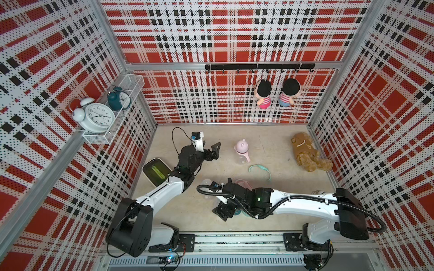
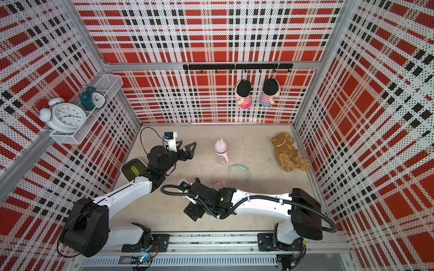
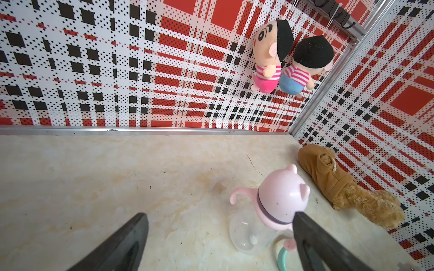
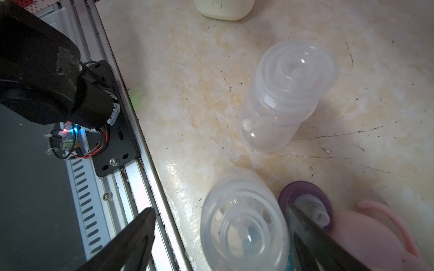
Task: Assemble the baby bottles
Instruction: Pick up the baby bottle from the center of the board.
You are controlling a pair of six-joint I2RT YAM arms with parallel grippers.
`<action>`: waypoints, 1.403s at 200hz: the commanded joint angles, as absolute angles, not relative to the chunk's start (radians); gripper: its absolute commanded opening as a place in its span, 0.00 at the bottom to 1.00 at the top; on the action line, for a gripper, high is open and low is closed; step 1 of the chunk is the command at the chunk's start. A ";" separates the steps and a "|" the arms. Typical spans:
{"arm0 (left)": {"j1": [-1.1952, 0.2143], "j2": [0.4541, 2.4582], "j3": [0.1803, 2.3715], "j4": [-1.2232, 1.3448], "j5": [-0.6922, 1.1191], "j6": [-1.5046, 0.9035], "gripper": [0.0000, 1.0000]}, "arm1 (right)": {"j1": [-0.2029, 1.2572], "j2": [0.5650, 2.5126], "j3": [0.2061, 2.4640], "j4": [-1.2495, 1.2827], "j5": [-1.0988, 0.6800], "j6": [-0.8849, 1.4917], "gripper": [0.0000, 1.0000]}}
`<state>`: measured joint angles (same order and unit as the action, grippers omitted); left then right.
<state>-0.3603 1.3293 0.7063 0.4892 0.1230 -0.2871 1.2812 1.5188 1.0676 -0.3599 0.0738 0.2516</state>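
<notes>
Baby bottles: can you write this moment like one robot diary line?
left gripper: open, empty | right gripper: open around clear bottle | pink bottle: capped, standing | teal handle ring: lying loose

Lighting: even, diffuse, from overhead; both top views bright, corners slightly darkened.
Shadows: soft, cast under the arms on the beige marbled tabletop [image 1: 199, 211].
Glare: white sheen recorded on the tabletop beside the aluminium rail [image 4: 143, 140]; small highlights on the clear plastic bottle [image 4: 288, 93].
Blur: black gripper fingers [image 3: 122, 244] rendered soft at close range in both wrist views.
Distortion: red plaid perforated walls [image 1: 47, 93] bowed toward frame edges.
</notes>
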 commanded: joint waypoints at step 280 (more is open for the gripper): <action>-0.473 1.358 0.738 0.598 0.360 -0.141 0.99 | 0.852 1.243 1.134 -0.632 0.029 0.290 0.55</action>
